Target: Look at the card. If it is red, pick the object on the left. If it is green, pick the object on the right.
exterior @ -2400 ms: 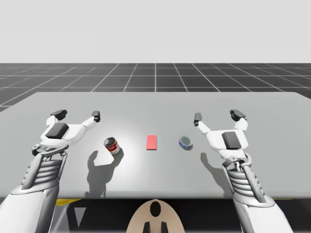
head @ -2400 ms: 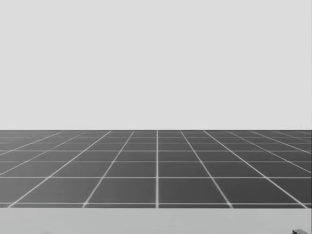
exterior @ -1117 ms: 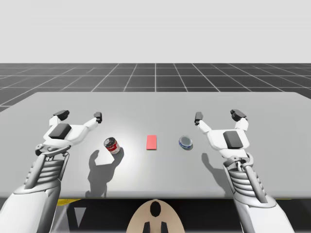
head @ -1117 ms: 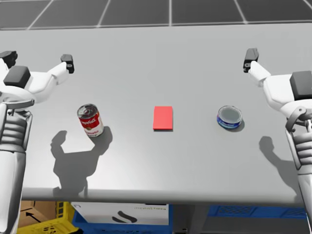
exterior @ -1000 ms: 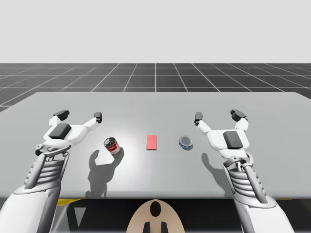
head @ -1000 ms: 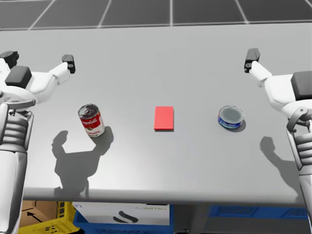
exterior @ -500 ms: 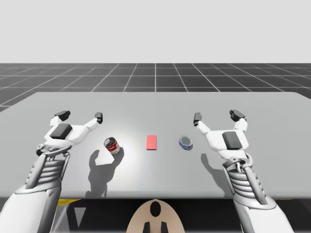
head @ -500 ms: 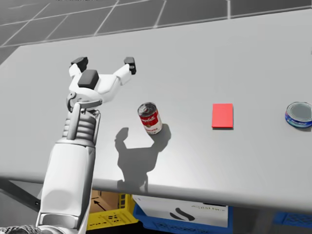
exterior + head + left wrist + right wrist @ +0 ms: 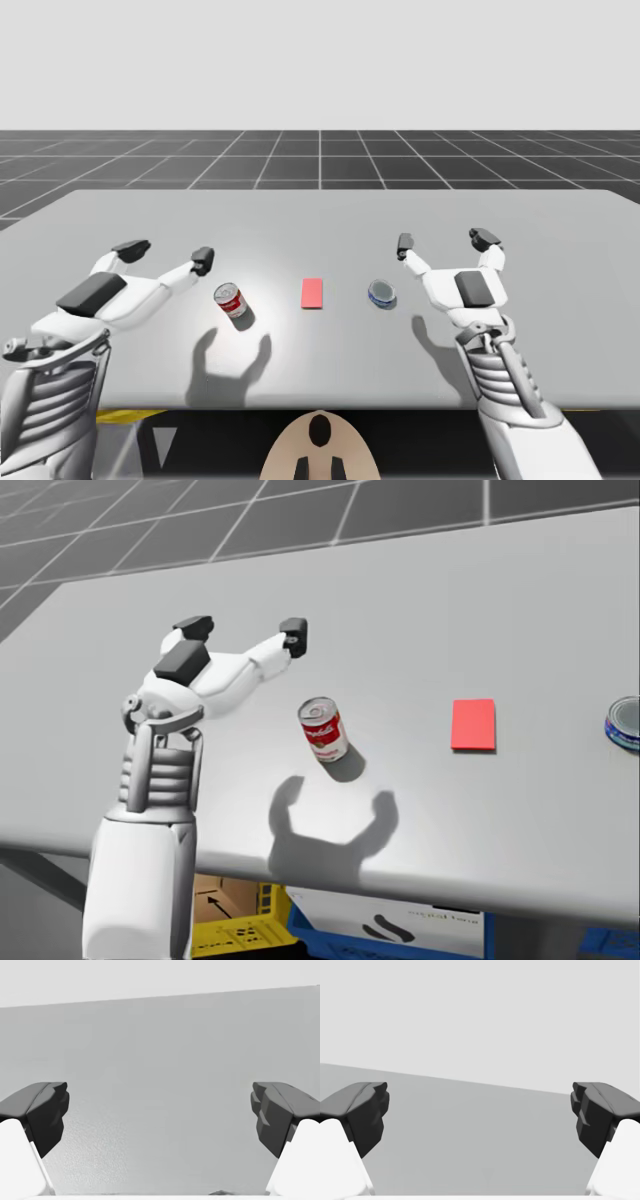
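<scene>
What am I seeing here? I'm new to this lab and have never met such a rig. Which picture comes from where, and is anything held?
These are simulator renders of a two-armed robot torso at a grey table. The high view looks down from above, the head view is the robot's own eyes, and each wrist view looks out between one gripper's dark fingers. On the table, from its left, lie a red-and-white can, a red card and a low blue tin. The left gripper and right gripper are open and hold nothing.
</scene>
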Action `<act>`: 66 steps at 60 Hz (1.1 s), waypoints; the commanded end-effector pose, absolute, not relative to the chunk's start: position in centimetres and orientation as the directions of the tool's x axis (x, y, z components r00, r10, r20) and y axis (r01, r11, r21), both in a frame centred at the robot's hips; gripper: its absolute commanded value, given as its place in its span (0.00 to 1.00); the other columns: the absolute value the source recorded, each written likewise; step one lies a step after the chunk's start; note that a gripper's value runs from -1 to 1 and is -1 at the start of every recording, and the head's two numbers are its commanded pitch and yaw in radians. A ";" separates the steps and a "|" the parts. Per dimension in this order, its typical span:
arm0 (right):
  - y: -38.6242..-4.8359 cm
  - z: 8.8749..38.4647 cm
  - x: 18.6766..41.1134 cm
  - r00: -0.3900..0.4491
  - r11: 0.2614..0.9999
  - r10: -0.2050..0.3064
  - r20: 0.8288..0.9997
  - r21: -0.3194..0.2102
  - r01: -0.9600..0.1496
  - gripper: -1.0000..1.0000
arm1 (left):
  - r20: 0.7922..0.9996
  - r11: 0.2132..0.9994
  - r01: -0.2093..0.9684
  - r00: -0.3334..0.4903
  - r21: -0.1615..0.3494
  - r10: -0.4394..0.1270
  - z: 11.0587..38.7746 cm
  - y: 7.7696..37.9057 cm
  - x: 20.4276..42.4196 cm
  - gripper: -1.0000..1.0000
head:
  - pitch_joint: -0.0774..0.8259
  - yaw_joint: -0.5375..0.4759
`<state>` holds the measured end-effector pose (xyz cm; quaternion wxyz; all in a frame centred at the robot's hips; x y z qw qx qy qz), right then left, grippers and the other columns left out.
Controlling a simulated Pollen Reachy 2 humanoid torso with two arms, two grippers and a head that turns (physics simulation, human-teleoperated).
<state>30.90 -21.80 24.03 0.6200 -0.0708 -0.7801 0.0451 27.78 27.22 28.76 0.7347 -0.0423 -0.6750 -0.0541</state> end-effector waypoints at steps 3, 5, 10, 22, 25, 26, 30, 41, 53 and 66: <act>-21.6 23.8 31.0 -0.211 0.988 0.150 0.966 -0.142 0.054 0.00 | 0.987 0.977 0.210 0.150 0.017 -0.049 28.3 27.3 24.1 0.00 | 0.83 0.87; -21.7 23.8 31.1 -0.211 0.989 0.149 0.966 -0.141 0.055 0.00 | 0.986 0.980 0.196 0.165 -0.015 -0.018 27.1 27.1 23.4 0.00 | 0.83 0.87; -21.7 23.8 31.1 -0.210 0.989 0.148 0.966 -0.139 0.055 0.00 | 0.976 0.973 0.232 0.208 0.013 -0.063 25.3 27.4 22.4 0.00 | 0.83 0.86; -21.7 23.7 31.1 -0.210 0.989 0.148 0.966 -0.140 0.055 0.00 | 0.961 0.966 0.258 0.268 -0.006 -0.066 21.2 27.8 21.1 0.00 | 0.83 0.85; -21.7 23.7 31.1 -0.210 0.989 0.149 0.966 -0.140 0.054 0.00 | 0.958 0.965 0.262 0.281 -0.024 -0.053 20.2 27.7 21.1 0.00 | 0.83 0.85; -21.7 23.7 31.1 -0.210 0.989 0.149 0.966 -0.140 0.054 0.00 | 0.957 0.964 0.264 0.284 -0.024 -0.054 20.0 27.6 21.1 0.00 | 0.83 0.85; -21.7 23.7 31.1 -0.210 0.989 0.148 0.966 -0.140 0.053 0.00 | 0.956 0.964 0.266 0.290 -0.028 -0.052 18.7 27.2 21.8 0.00 | 0.83 0.85; -21.7 23.7 31.1 -0.211 0.989 0.147 0.966 -0.139 0.051 0.00 | 0.962 0.967 0.254 0.271 -0.035 -0.036 16.7 26.1 24.3 0.00 | 0.83 0.84; -21.7 23.8 31.1 -0.219 0.988 0.150 0.964 -0.141 0.056 0.00 | 0.943 0.970 0.233 0.333 -0.067 -0.015 15.8 24.6 26.9 0.00 | 0.84 0.85; -21.7 23.9 31.2 -0.220 0.989 0.148 0.964 -0.139 0.058 0.00 | 0.930 0.973 0.222 0.366 -0.064 -0.022 15.5 23.5 29.0 0.00 | 0.84 0.85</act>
